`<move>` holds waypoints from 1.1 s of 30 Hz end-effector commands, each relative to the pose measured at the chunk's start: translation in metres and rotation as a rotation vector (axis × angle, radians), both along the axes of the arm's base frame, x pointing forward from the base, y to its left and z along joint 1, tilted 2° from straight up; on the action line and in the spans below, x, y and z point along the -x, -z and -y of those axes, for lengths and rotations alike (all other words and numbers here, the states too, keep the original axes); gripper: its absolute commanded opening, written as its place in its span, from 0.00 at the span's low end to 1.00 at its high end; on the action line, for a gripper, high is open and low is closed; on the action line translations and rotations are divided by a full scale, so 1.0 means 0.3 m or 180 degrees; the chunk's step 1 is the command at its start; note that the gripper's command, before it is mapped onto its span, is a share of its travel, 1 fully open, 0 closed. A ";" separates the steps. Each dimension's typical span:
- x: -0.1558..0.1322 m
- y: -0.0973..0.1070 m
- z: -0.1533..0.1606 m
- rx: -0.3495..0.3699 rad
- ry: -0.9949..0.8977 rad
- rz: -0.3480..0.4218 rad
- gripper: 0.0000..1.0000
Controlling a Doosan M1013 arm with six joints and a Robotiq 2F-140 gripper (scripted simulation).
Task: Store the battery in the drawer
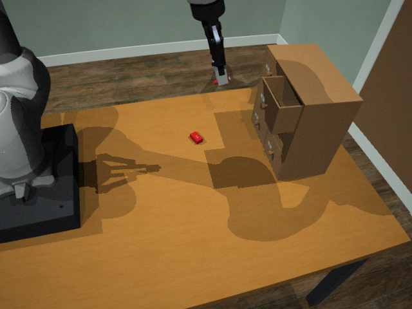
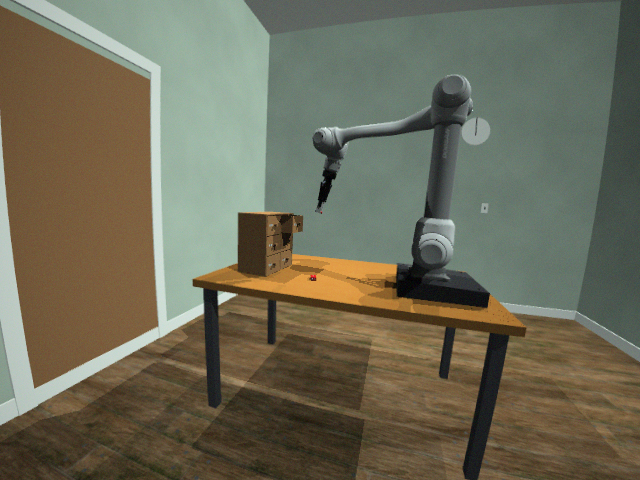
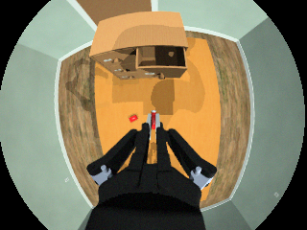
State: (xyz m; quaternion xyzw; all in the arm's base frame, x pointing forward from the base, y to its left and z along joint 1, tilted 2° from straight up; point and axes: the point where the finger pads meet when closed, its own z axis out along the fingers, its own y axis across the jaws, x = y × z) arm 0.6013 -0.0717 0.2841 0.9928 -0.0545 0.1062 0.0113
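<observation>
The one battery [image 1: 216, 82] [image 2: 321, 212] [image 3: 153, 121] sat clamped in the claw [image 1: 221, 80] [image 2: 318, 210] [image 3: 153, 119], its red end poking out. Ahead of the claw stood one chest [image 1: 319, 73] [image 2: 252, 242] [image 3: 139, 31] with six drawers, one open [image 1: 289, 118] [image 2: 298, 223] [image 3: 162, 72]. One red block [image 1: 196, 137] [image 2: 313, 277] [image 3: 133, 118] lay below the claw on the desk [image 1: 159, 239] [image 2: 361, 289] [image 3: 192, 139]. Carrying seemed in hand; next, the claw had to move over the open drawer, if that was M, and release.
</observation>
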 end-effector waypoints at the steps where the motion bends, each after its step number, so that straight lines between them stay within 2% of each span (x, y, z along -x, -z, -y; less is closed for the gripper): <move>1: 0.006 0.005 -0.001 0.0026 -0.0004 0.0253 0.03; 5: 0.014 0.010 -0.002 0.0064 -0.0008 0.0596 0.03; 7: 0.014 0.010 -0.002 0.0064 -0.0008 0.0596 0.03; 21: 0.047 0.031 -0.005 0.0218 -0.0022 0.1980 0.03; 33: 0.054 0.036 -0.007 0.0250 -0.0029 0.2300 0.03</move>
